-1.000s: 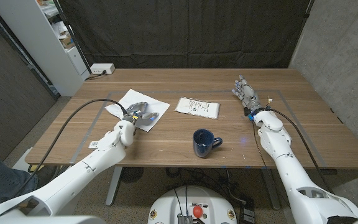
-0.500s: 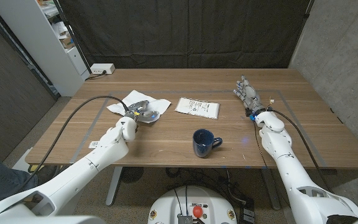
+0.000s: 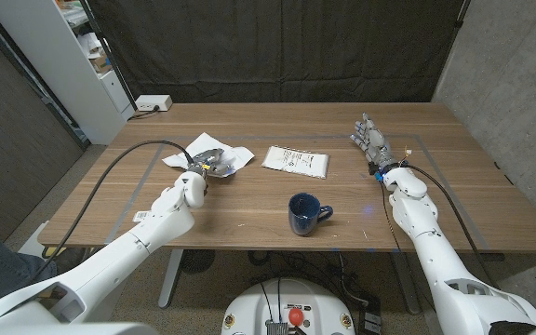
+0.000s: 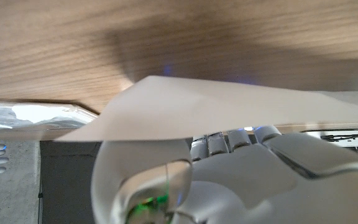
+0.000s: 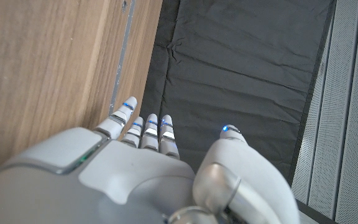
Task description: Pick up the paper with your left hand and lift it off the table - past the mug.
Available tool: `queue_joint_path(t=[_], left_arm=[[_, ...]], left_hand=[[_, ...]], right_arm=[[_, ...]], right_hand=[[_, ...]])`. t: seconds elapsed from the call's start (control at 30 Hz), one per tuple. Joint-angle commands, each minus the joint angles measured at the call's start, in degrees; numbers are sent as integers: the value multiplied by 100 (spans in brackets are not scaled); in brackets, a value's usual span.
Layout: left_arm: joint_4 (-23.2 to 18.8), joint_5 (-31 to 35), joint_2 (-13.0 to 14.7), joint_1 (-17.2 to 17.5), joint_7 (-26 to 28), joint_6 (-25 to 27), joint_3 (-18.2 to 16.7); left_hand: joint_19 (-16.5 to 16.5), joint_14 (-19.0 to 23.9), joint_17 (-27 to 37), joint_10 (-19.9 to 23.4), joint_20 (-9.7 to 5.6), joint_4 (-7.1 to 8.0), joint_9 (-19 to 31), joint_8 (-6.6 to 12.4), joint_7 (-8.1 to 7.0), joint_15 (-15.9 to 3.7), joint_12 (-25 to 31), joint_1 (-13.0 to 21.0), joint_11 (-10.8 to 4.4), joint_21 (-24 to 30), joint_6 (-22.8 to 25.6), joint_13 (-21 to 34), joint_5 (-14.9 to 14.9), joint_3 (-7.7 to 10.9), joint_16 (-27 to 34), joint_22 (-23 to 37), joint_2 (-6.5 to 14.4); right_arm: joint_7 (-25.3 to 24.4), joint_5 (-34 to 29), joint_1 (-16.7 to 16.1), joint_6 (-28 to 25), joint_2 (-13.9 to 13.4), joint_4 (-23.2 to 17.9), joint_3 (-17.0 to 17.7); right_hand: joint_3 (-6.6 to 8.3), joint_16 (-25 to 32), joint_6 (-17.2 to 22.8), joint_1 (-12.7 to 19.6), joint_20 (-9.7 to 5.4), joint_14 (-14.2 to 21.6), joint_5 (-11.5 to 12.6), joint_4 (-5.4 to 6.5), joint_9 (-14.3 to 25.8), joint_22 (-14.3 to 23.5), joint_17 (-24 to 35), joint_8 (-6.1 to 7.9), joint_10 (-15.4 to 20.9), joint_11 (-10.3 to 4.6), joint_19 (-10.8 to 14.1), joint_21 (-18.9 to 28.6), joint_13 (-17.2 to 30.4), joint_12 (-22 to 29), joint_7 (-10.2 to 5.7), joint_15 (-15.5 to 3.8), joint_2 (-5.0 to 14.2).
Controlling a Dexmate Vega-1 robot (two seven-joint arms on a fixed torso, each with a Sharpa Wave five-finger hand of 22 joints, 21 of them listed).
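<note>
White paper (image 3: 220, 155) pinched by left robot hand (image 3: 205, 166), mug (image 3: 303, 213) well apart, right robot hand (image 3: 370, 141) spread, empty

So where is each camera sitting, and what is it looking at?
Head view: sits on the robot's head, looks down at the table, mug, plastic packet; both arms show.
Left wrist view: rides the left wrist, faces along the left hand at the paper it holds.
Right wrist view: rides the right wrist, faces along the right hand past the table edge to a dark curtain.
Head and left wrist views share the paper.
</note>
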Motion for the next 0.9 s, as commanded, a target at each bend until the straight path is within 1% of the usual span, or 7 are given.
queue_joint_path(t=[0.03,0.1,0.17,0.2,0.3,0.53,0.9], left_arm=[[-60,79,-69,4,231,185,11],[-65,128,-90,25,364,187,7],[-92,130,-87,31,380,193,-2],[-93,163,-95,32,420,211,7],[-125,204,-129,42,474,309,-1],[-203,252,-149,93,613,381,-38],[-419,292,-119,136,569,617,-95]], left_hand=[[2798,450,99,330,383,-222,36,93,-3,-191,109,412,-145,149,300,44,2,286,154,46,51],[2987,647,136,529,377,-215,45,164,-89,-282,177,591,-302,216,560,74,6,286,242,48,112],[3093,818,161,630,360,-215,52,194,-128,-371,213,683,-340,257,675,89,12,294,319,50,158],[3163,873,172,719,340,-215,55,209,-169,-404,245,726,-405,287,732,98,13,293,346,52,170],[3272,1011,218,855,335,-202,66,269,-231,-477,294,833,-413,333,942,123,13,278,428,51,215],[3322,1231,239,1072,275,-186,76,324,-237,-518,371,941,-436,360,1159,152,30,308,506,51,291],[3230,1203,223,1074,296,-132,82,288,-199,-444,363,914,-433,332,1132,172,38,330,444,52,329]], right_arm=[[26,-12,70,2,19,83,16],[32,-14,76,11,24,100,17],[30,-19,78,14,31,107,17],[39,-16,79,13,32,108,19],[43,-24,76,15,39,107,13],[58,-36,65,7,39,81,2],[94,-21,84,32,37,68,-1]], right_hand=[[14,-5,37,29,16,20,18,-33,9,11,-1,2,22,19,16,-40,10,-2,0,66,29],[14,-6,35,29,17,17,18,-34,9,11,-1,1,17,16,17,-42,10,-4,3,61,31],[13,-5,35,28,18,19,18,-35,9,11,-1,1,14,26,16,-45,10,-5,-1,62,31],[13,-4,36,27,17,21,18,-35,9,11,-1,1,15,26,16,-46,10,-5,-3,68,31],[13,-5,38,27,17,17,17,-37,9,11,-1,1,15,27,17,-49,10,-5,-5,71,33],[11,-5,34,27,21,18,17,-41,9,12,-1,0,14,16,19,-56,10,-5,-2,69,35],[8,-2,34,24,21,21,15,-49,10,12,0,-1,23,26,25,-69,11,-1,3,71,39]])
